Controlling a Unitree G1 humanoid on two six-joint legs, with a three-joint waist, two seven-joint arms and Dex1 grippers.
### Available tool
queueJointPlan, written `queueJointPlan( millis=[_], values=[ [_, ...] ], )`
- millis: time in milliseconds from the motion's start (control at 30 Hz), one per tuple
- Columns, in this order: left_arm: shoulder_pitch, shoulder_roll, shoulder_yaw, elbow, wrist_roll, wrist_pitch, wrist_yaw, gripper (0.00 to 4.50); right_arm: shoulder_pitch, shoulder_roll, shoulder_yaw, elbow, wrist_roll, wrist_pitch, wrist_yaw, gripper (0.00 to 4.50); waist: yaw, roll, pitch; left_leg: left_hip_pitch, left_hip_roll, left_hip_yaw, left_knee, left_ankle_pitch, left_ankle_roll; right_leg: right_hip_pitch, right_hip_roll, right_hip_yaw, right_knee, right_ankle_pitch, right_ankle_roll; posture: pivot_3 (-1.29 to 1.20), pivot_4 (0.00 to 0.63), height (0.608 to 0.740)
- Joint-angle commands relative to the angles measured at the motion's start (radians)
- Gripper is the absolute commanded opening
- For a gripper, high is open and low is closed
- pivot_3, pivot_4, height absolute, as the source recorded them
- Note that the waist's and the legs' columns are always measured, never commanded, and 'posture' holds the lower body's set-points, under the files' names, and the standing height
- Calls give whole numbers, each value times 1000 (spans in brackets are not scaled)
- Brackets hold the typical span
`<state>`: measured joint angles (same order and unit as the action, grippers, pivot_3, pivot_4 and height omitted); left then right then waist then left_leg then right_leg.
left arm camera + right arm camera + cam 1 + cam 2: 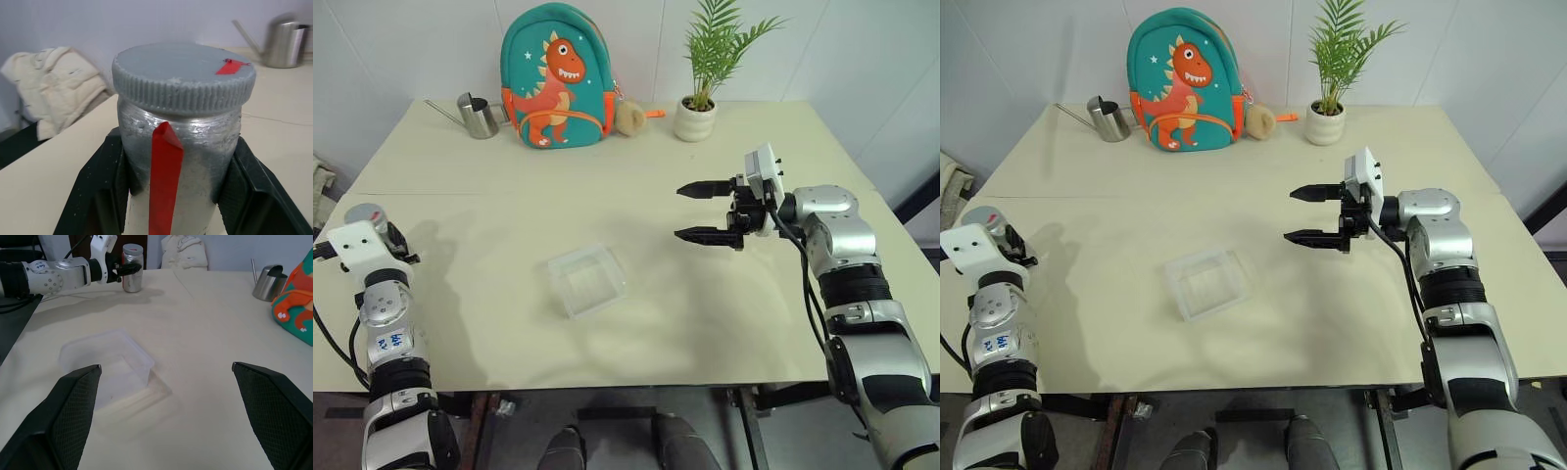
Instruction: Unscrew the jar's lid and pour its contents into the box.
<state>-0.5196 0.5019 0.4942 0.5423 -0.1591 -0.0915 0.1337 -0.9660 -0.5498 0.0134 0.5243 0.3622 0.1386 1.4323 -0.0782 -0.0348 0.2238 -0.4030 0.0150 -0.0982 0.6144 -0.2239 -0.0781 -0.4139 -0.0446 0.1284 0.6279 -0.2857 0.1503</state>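
The left hand grips the jar at the counter's left edge. The right hand, spread wide, should close squarely on the lid.

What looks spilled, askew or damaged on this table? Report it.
Nothing stands out. The jar is upright in the left gripper, jaws shut on its sides, lid still on. The box sits flat and looks empty, a little turned relative to the table edge. The right gripper hangs open.
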Motion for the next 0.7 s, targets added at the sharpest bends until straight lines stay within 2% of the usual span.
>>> queueJointPlan(
  millis=[33,333,700],
  values=[
    [-12,-22,-79,-197,-53,91,-113,1929,35,-23,-45,-169,44,55,-55,4500,7,0,0,0,0,0,0,0,0,0,0,0,0,0,0,0,150,740],
    [39,-34,-221,-547,-217,386,-388,1929,244,-59,-119,-644,132,279,-299,4500,21,0,0,-1,0,0,-1,0,-1,0,0,0,-1,0,-1,0,150,740],
    [-77,60,-385,-591,-336,471,-880,1929,402,32,-148,-1060,194,504,-736,4500,22,0,0,0,0,0,-1,2,-2,0,1,0,-1,0,-2,0,150,740]
  ],
)
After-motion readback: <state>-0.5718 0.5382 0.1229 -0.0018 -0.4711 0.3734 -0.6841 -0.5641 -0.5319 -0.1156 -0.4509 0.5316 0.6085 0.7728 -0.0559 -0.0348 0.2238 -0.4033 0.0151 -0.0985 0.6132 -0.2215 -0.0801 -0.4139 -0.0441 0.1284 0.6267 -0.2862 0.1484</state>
